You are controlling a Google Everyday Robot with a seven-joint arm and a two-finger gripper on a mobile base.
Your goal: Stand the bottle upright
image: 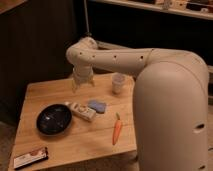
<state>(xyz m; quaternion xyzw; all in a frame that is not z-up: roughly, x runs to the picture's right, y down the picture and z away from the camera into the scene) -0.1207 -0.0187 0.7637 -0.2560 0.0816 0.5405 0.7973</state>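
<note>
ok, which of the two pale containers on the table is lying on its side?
The bottle, flat between the black bowl and blue sponge. The cup stands upright farther back. The gripper hangs above the table, behind the bottle.

Dim warm light; gripper (83,85) above table (45,95)

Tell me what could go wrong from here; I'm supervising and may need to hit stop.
1. The bottle lies on its side close between the black bowl and the blue sponge. The tool, hanging above the table behind them, could bump either one while coming down.
2. The bottle looks narrow, so once stood up it might topple again, perhaps toward the carrot.
</note>
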